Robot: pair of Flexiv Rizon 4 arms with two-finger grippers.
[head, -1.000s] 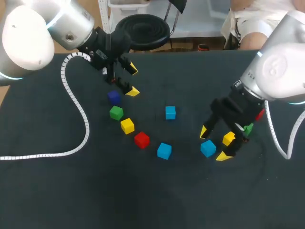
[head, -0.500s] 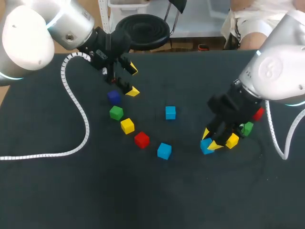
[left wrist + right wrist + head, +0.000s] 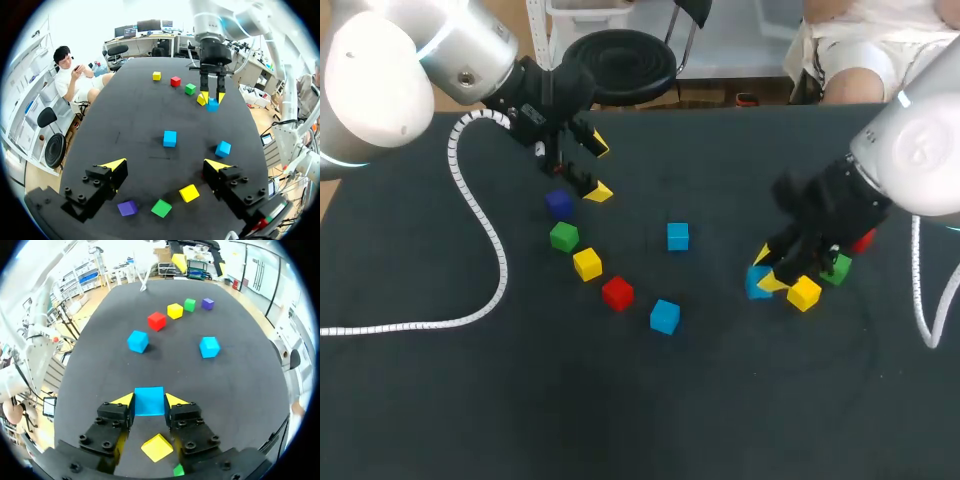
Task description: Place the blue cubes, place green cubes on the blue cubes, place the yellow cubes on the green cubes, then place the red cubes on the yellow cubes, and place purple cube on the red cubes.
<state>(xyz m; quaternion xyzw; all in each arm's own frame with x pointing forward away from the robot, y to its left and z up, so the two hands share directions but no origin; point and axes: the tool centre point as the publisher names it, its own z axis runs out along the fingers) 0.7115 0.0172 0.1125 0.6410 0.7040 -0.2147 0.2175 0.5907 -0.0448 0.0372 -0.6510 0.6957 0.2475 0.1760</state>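
Gripping confirmed: the right gripper [image 3: 767, 278] is clamped on the held blue cube [image 3: 149, 401], one yellow tip on each opposite face, with the cube square between the fingers. Cannot tell whether it rests on the table [image 3: 620, 420] or sits just off it.

Clock bearings, head view, 12 = far edge, centred on the right gripper:
- yellow cube [image 3: 804, 293] just beside it at 4; the right wrist view shows it under the gripper body, apart from the held cube
- green cube [image 3: 837, 268] at 3 and red cube [image 3: 863, 240] at 2, both partly hidden by the arm
- far blue cube [image 3: 678, 236] at 10 and near blue cube [image 3: 664, 316] at 8, both well apart from it with bare cloth between

The left gripper [image 3: 598, 168] hangs spread and empty at the far left. The purple cube [image 3: 558, 203] is near it at 7 and heads a diagonal row of cubes [image 3: 587, 264] that runs toward the near blue cube.

Judgement: this is the blue base step. The right arm is the nearer one to both loose blue cubes. The 9 o'clock sector is open for a carry, and the 6 o'clock side is open too. Crowding lies only from 2 to 4. Releasing here risks the finger on that side nudging the yellow cube.
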